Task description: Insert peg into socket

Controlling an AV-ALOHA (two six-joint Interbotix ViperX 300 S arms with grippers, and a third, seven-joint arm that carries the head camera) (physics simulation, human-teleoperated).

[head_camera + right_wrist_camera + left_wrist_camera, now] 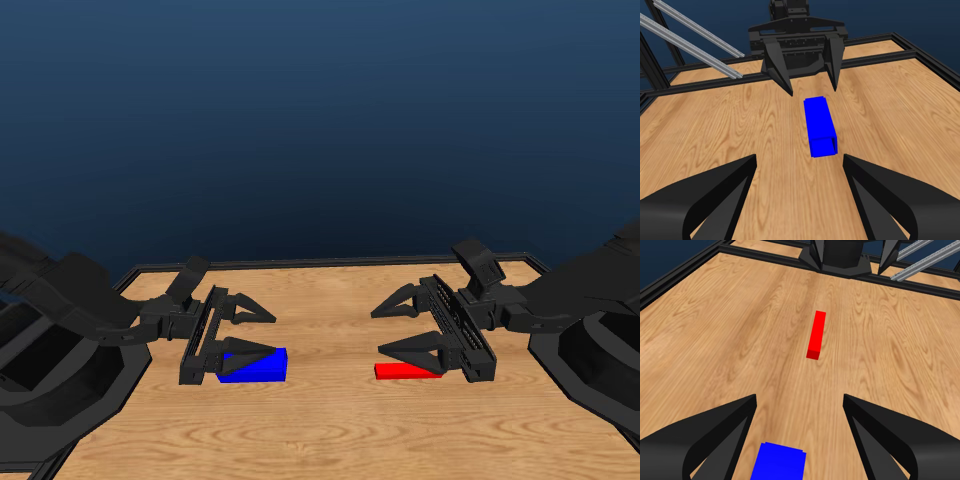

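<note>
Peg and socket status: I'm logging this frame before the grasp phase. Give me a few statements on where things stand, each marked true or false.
1. The peg lies flat on the table. True.
2. The left gripper is shut on the socket. False: its jaws are spread and the blue block lies free on the wood.
3. The right gripper is open. True.
4. The peg is already inside the socket. False: they lie apart, each near its own arm.
5. The socket is nearer the left arm. True.
</note>
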